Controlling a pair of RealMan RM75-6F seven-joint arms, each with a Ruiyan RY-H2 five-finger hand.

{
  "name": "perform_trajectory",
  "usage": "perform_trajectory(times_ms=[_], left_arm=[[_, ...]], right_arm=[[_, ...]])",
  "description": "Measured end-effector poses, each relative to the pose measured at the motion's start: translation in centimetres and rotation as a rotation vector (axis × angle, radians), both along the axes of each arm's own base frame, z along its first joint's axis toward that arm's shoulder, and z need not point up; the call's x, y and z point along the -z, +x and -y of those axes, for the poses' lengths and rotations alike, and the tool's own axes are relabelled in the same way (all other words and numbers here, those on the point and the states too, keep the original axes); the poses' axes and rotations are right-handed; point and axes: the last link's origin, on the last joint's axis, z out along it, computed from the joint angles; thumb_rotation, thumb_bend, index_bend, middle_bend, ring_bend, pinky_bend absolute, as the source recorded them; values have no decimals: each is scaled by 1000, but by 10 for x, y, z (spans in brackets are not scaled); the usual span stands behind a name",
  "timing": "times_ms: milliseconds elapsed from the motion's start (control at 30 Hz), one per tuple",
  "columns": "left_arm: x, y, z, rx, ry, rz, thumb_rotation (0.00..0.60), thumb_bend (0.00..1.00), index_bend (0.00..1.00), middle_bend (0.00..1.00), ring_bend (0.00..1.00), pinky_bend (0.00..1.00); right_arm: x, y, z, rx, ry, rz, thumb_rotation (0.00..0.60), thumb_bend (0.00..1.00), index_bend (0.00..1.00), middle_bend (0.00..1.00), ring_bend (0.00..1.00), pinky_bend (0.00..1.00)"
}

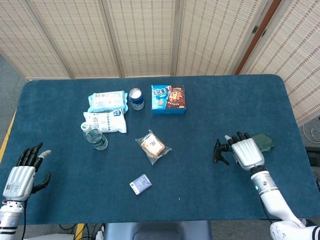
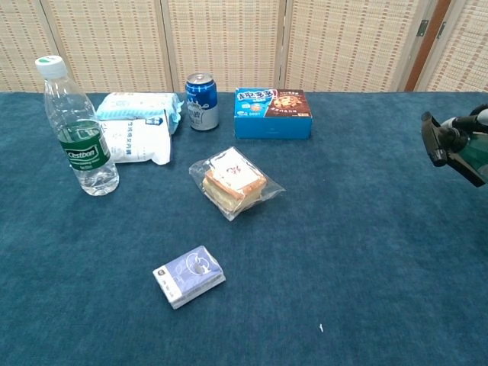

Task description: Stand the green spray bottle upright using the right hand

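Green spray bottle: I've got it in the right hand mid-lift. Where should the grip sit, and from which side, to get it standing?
Keep the right hand wrapped over the neck, just behind the black trigger head, coming from above. The green spray bottle is narrowest there, and its wider body trails behind the hand. That should let the base swing down onto the table.

Blue-carpeted table [image 1: 200, 185], water bottle [image 1: 95, 136], two wipe packs [image 1: 106, 111], can [image 1: 136, 98], cookie box [image 1: 168, 99], wrapped sandwich [image 1: 153, 146], card deck [image 1: 140, 184]
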Motion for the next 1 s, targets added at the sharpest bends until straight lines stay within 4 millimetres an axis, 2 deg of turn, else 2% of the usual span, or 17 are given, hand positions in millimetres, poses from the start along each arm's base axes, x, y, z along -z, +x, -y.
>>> perform_trajectory(times_ms=[300, 567, 1000], left_arm=[[-2, -1, 0, -7, -16, -18, 600, 437, 151, 0, 0, 0], [-6, 0, -2, -8, -30, -33, 600, 438, 151, 0, 0, 0], [-8, -3, -3, -22, -43, -44, 600, 438, 152, 0, 0, 0]], right_arm=[[-14, 13, -7, -28, -52, 53, 600, 420, 206, 356, 173, 257], [-24, 9, -15, -14, -100, 186, 600, 420, 206, 356, 173, 257], [-45, -4, -33, 21, -187, 566, 600, 418, 206, 355, 173, 257]])
